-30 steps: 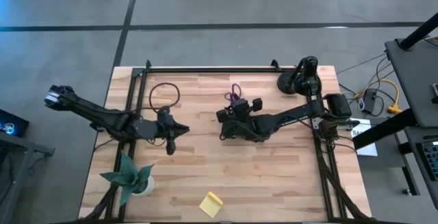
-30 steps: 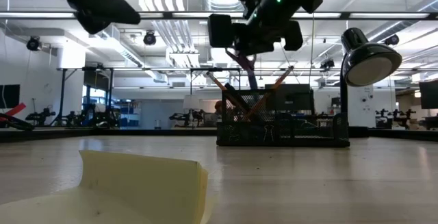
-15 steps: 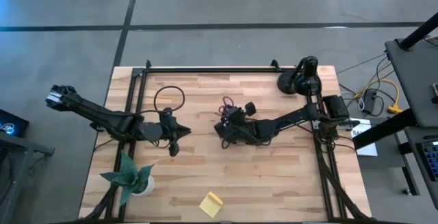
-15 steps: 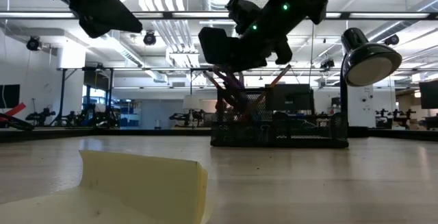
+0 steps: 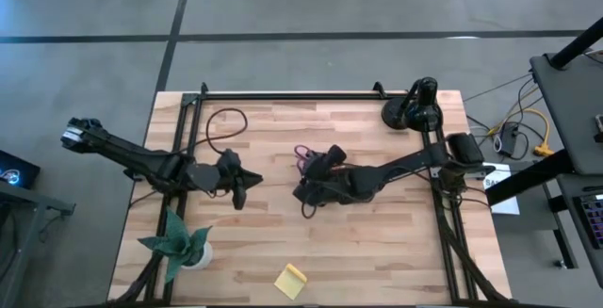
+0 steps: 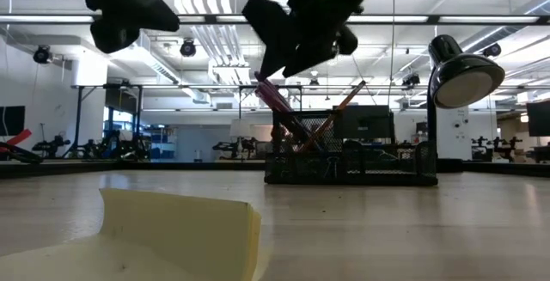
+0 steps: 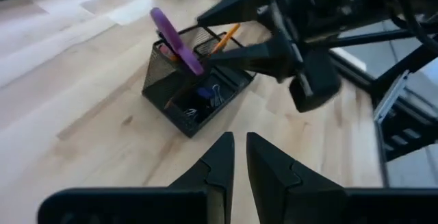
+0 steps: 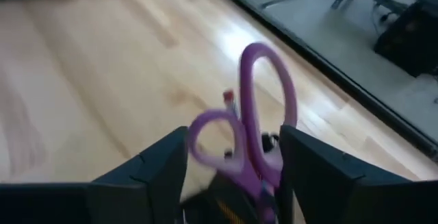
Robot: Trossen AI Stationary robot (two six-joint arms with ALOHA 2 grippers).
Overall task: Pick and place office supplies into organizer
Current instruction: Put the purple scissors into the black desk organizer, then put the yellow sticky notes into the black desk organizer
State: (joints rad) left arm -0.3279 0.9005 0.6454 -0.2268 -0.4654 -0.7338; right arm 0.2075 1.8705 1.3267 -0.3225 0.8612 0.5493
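1. Sticky-note pad (image 6: 176, 229), pale yellow, square and soft-edged, lies nearest the low camera on the table (image 5: 377, 251); in the high view it (image 5: 291, 279) sits near the front edge, well apart from everything else.
2. Green paper plant (image 5: 179, 245) stands at the front left corner.
3. Left gripper (image 7: 236, 161) hovers mid-table, left of the organizer, its dark wedge-shaped fingers nearly together with a thin gap, holding nothing.
4. Organizer (image 7: 188, 90), a dark mesh box, holds purple-handled scissors (image 7: 174, 33) standing tilted, an orange pencil (image 7: 224, 38) and black clips (image 7: 209, 95).
5. Right gripper (image 8: 233, 166) is above the organizer, fingers spread either side of the glossy scissor loops (image 8: 253, 121); grip not confirmed.
6. Table is light wood planks; black lamp (image 6: 462, 73) at the far right corner, open hall behind.
7. Since a second ago, the right gripper has moved left and the organizer sits slightly left.
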